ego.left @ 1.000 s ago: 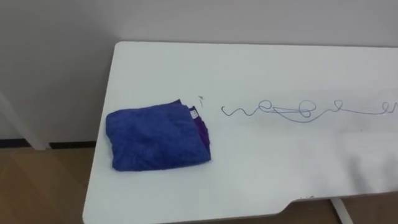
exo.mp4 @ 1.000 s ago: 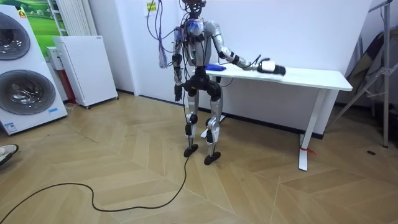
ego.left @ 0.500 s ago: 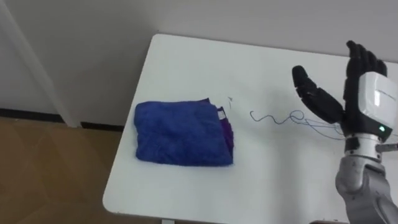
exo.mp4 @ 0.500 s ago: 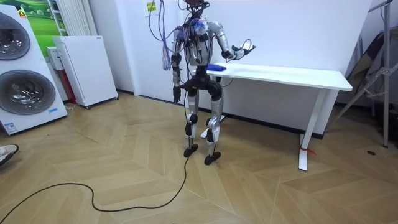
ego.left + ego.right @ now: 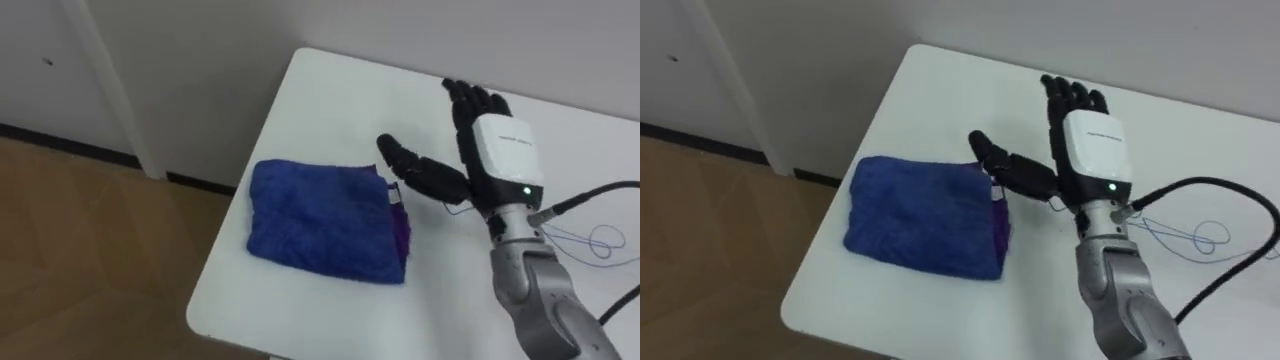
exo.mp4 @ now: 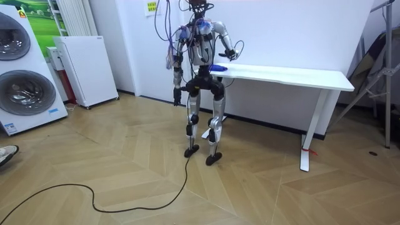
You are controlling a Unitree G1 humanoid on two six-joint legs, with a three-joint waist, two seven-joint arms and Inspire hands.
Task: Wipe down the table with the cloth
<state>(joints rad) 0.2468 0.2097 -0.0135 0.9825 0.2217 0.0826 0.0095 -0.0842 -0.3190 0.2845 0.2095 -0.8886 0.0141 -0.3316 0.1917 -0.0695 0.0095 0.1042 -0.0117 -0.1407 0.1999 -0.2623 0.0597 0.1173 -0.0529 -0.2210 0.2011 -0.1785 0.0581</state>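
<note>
A folded blue cloth lies near the left end of the white table. My right hand hovers open just to the right of the cloth, fingers straight and pointing away, thumb stretched toward the cloth's purple edge. A thin blue pen scribble runs over the tabletop to the right of the hand. In the room view I stand at the table's left end, with my left hand hanging beside my hip.
The table's left and near edges are close to the cloth, with wooden floor below. A white wall and a white post stand behind. In the room view a washing machine and a white cabinet stand far off.
My right hand has swung leftward over the table, from above the scribble to right beside the cloth. The head camera has turned further left, shifting the whole picture.
</note>
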